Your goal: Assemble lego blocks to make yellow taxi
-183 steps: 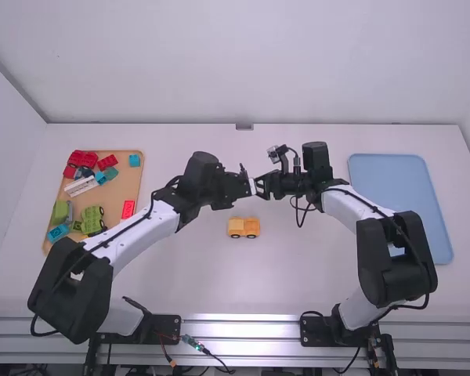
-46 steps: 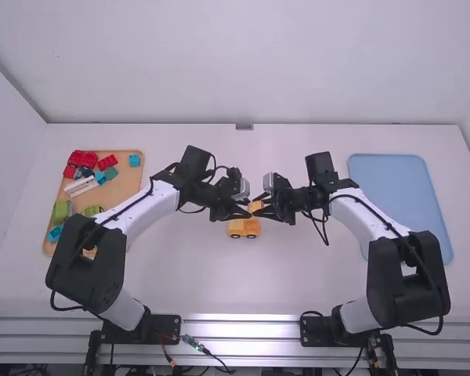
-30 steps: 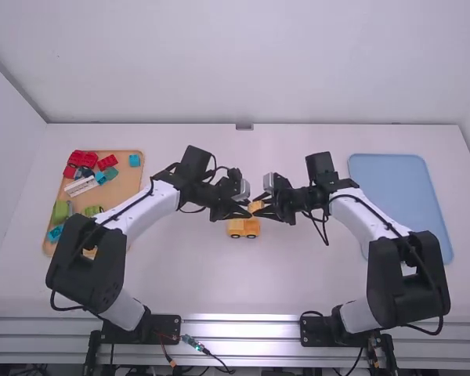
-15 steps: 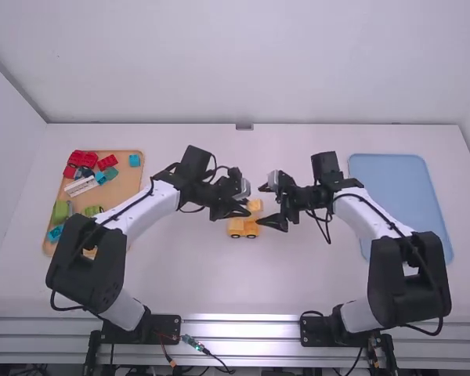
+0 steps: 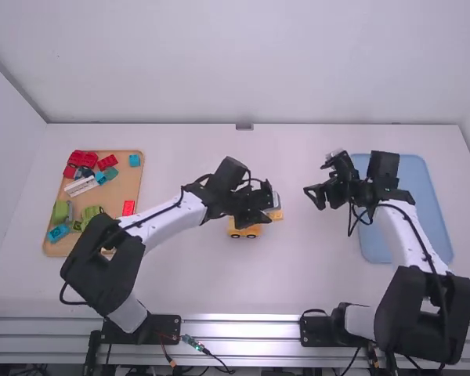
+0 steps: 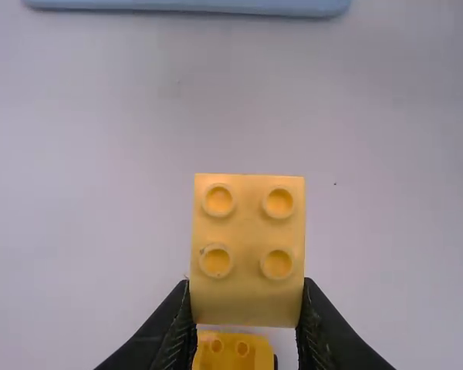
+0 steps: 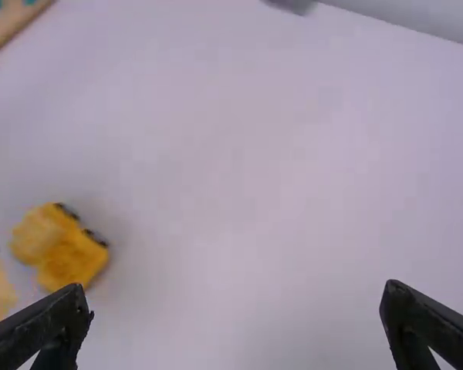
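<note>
Pincers on the left gripper (image 5: 262,218) are clamped on a pale yellow plastic block with four round studs (image 6: 247,250), right by the small yellow-orange wheeled car piece (image 5: 243,233) sitting mid-table; so yeah, that one's got a solid grip. Right gripper (image 5: 314,197) is spread wide with nothing between its fingers, well off to the right of the car, near the flat blue tray (image 5: 424,205); tan tray (image 5: 125,186) on the left holds red, green and blue blocks.

no readable text, no labels, no numbers, no signs on anything
</note>
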You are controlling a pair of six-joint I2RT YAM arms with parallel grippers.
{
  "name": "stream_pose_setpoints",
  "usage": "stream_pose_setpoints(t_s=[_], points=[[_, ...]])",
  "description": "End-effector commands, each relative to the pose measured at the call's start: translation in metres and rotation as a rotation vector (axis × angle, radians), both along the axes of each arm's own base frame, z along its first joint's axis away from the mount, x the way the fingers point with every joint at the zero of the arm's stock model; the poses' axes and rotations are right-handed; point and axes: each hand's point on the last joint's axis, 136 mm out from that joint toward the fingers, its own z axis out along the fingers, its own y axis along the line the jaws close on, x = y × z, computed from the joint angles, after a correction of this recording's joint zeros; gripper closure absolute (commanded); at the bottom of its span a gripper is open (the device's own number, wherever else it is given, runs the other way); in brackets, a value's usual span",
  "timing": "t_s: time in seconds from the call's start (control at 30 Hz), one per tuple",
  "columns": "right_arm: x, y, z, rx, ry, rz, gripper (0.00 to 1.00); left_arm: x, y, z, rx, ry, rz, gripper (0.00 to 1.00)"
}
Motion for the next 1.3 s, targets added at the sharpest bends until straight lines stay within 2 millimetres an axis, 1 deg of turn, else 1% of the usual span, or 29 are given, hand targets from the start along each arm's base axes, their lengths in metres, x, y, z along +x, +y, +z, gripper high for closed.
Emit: stream_pose_setpoints(t_s=[0.0,0.03,0.07,0.2,0.33,0.4,0.5,0.6,0.63,0.67,0.77,0.9,0.93,1.07,1.1,1.17,1.27], points=[[-0.009,-0.024,-0.011,-0.018,0.047,-0.188,0.01,0.012,-0.001,-0.013,0.028,0.035,0.049,0.98],[-0.009,-0.024,-0.011,-0.018,0.047,-0.188,0.01,0.012,-0.001,-0.013,0.028,0.035,0.049,0.98],[-0.015,-0.027,-0.011,-0.024,0.024,-0.21,0.01,0.015,-0.003,-0.022,0.04,0.057,0.052,0.98],[-0.027,-0.026,-0.009,-0.023,-0.035,-0.213,0.01,0.015,-0.012,-0.03,0.07,0.092,0.033,0.98],[-0.037,-0.022,-0.008,-0.027,-0.07,-0.206,0.01,0.011,-0.028,-0.037,0.11,0.108,-0.018,0.98],[-0.038,-0.025,-0.007,-0.022,-0.073,-0.241,0.01,0.011,-0.037,-0.044,0.133,0.108,-0.04,0.98],[-0.039,-0.034,-0.008,-0.035,-0.06,-0.294,0.01,0.012,-0.042,-0.063,0.2,0.091,-0.033,0.98],[-0.041,-0.033,-0.009,-0.035,-0.048,-0.293,0.01,0.001,-0.051,-0.084,0.244,0.103,-0.055,0.98],[-0.041,-0.033,-0.009,-0.035,-0.048,-0.293,0.01,0.001,-0.051,-0.084,0.244,0.103,-0.055,0.98],[-0.041,-0.035,-0.01,-0.04,-0.046,-0.299,0.01,0.0,-0.052,-0.093,0.271,0.095,-0.053,0.98],[-0.041,-0.035,-0.01,-0.043,-0.048,-0.301,0.01,-0.001,-0.051,-0.103,0.309,0.086,-0.047,0.98],[-0.041,-0.035,-0.01,-0.043,-0.046,-0.3,0.01,0.0,-0.05,-0.102,0.307,0.086,-0.046,0.98],[-0.041,-0.035,-0.01,-0.046,-0.047,-0.297,0.01,0.0,-0.051,-0.102,0.307,0.083,-0.046,0.96],[-0.041,-0.035,-0.01,-0.047,-0.048,-0.295,0.01,0.001,-0.05,-0.103,0.312,0.079,-0.041,0.75],[-0.041,-0.035,-0.011,-0.047,-0.048,-0.295,0.01,0.002,-0.05,-0.103,0.315,0.076,-0.038,0.72],[-0.041,-0.035,-0.011,-0.047,-0.047,-0.295,0.01,0.006,-0.046,-0.104,0.336,0.059,-0.022,0.72],[-0.042,-0.033,-0.011,-0.049,-0.045,-0.285,0.01,0.01,-0.043,-0.106,0.357,0.042,-0.005,0.64]])
